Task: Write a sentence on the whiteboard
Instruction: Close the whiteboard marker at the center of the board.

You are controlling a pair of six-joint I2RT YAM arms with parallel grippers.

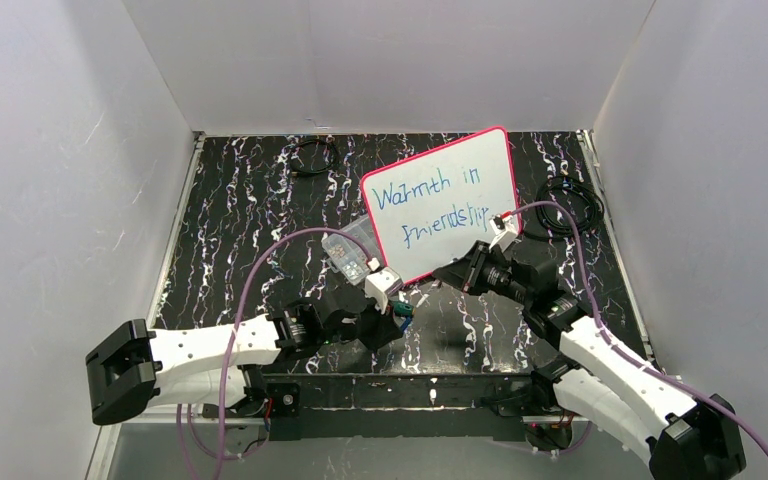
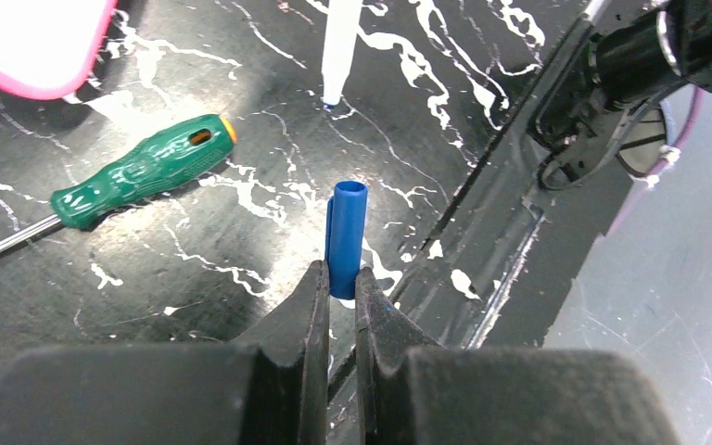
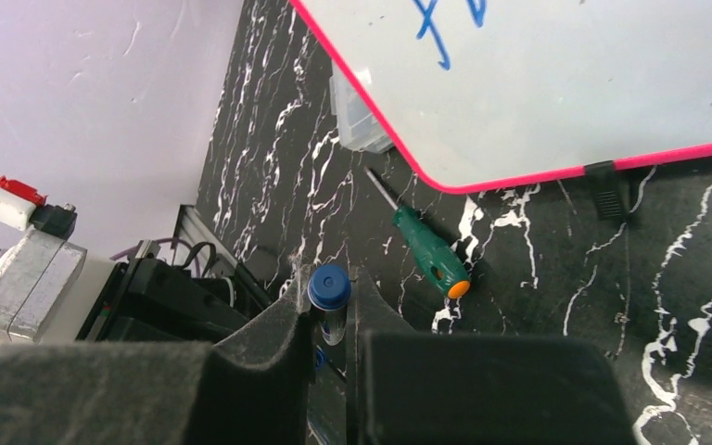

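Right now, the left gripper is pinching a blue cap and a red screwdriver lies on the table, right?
Not quite. The screwdriver is green, not red; the left wrist view shows it. The rest is right: the left gripper pinches the blue cap and the screwdriver lies on the table.

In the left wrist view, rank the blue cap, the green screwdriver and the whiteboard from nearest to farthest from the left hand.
1. Blue cap: pinched in the left hand, centre of the view.
2. Green screwdriver: lying flat, off to the left.
3. Whiteboard: only its pink-rimmed corner shows, far top left.
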